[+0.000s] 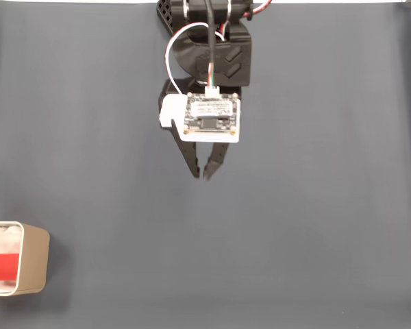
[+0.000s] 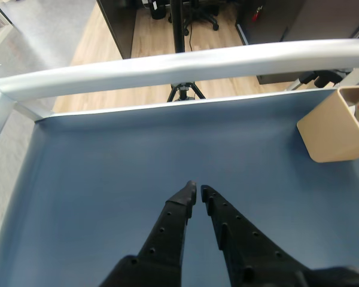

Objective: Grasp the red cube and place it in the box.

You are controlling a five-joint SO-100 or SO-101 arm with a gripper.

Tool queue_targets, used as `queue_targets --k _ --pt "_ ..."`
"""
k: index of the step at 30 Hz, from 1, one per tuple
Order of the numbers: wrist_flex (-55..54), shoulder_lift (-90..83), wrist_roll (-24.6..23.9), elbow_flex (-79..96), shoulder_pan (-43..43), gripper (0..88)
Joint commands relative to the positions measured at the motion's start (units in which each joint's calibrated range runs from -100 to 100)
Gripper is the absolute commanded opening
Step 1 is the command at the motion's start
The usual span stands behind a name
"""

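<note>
My pincer (image 1: 204, 173) nearly closed, empty — red cube (image 1: 6, 266) already in the box (image 1: 35, 264), well off lower-left in fixed view; likely light, rigid — flat opposite faces grip best.

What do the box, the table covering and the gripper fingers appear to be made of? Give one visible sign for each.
The box: probably matte beige plastic, going by its smooth walls and rounded corners.
The table covering: likely a dark blue-grey mat, dull with faint creases.
The gripper fingers: black plastic, probably printed, with rows of small holes.
</note>
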Motion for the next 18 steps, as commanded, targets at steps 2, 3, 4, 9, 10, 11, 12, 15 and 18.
queue_targets --k 2,3,4,9,10,11,12,15,18 --pt "-2.4 -7.9 0.8 8.8 -0.8 0.0" --pt "-2.9 -9.2 0.9 11.1 -0.9 0.0" --pt "-3.2 -10.5 1.1 13.3 -0.9 0.0" --pt "-4.3 -17.5 1.6 24.3 -0.9 0.0" --pt "-4.3 -18.7 1.6 26.2 -0.9 0.0" --pt "-4.3 -20.1 1.6 28.3 -0.8 0.0" --pt "-4.3 -21.3 1.7 30.1 -0.6 0.0" --pt "-4.3 -25.4 2.1 35.6 -0.6 0.0" --pt "-4.2 -29.9 2.5 40.8 -0.7 0.0"
